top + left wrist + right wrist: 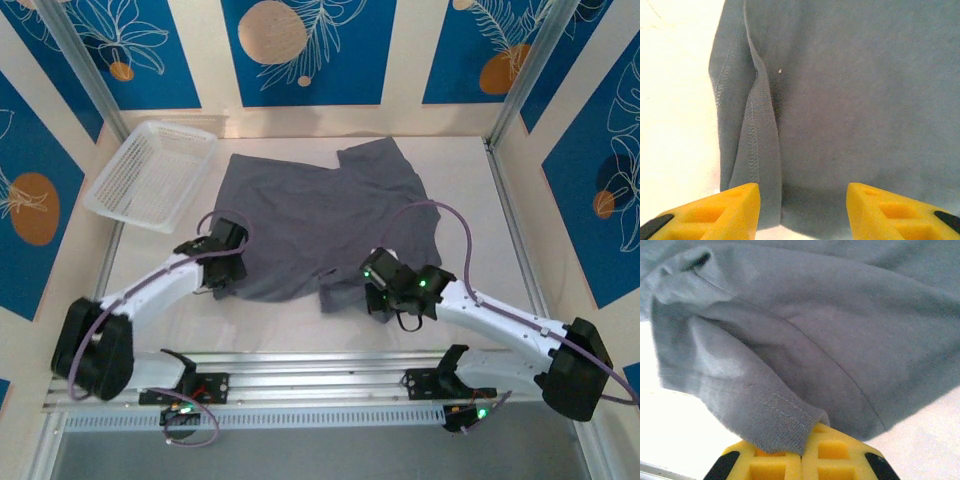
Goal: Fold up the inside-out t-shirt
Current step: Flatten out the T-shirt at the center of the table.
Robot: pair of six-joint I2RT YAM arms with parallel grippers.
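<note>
The grey t-shirt (pixel 310 215) lay spread out on the table (pixel 470 190), near the white basket (pixel 150 170). It had some bumps and a folded-over bit at the far right. The left pincer (pixel 802 192) was half open and had nothing in it. It hung low over the near left edge of the shirt, where a stitched seam (pixel 752 135) made a small ridge. The right pincer (pixel 807 442) was closed tight on a bit of the thick hem (pixel 780 425) at the near right side. The cloth there looked a little lifted and drooped away from the pinch. The shirt looked soft, thin and light. It would probably flop and bunch up instead of keeping its shape, so one pinch alone would likely let the other side sag. The best places to grab seemed to be the hems and corners, where the cloth was doubled and stitched. With one pincer at each side, the edge would likely stay straight. It did not look slippery or easy to break.
</note>
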